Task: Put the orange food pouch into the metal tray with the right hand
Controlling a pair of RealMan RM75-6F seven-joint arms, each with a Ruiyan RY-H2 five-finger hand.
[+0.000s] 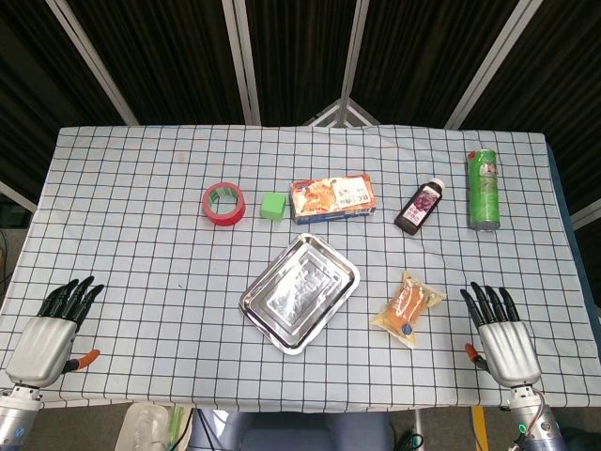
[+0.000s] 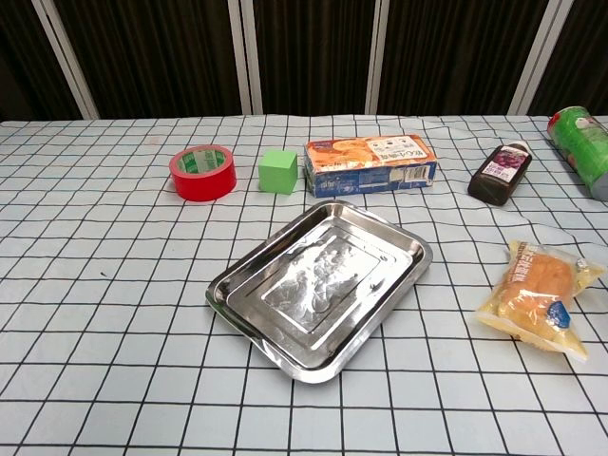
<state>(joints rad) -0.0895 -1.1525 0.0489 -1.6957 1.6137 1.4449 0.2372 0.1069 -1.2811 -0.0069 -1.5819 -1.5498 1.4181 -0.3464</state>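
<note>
The orange food pouch (image 1: 407, 307) (image 2: 540, 296) lies flat on the checkered cloth, right of the metal tray (image 1: 300, 291) (image 2: 323, 285), which holds nothing. My right hand (image 1: 497, 333) rests at the table's front right edge, fingers spread and holding nothing, a short way right of the pouch. At the front left edge my left hand (image 1: 54, 329) lies the same way, open and far from both objects. Neither hand shows in the chest view.
Along the back stand a red tape roll (image 1: 223, 204), a green cube (image 1: 273, 206), a printed snack box (image 1: 331, 199), a dark bottle (image 1: 420, 207) and a green can (image 1: 484, 190). The table's edges lie close to both hands.
</note>
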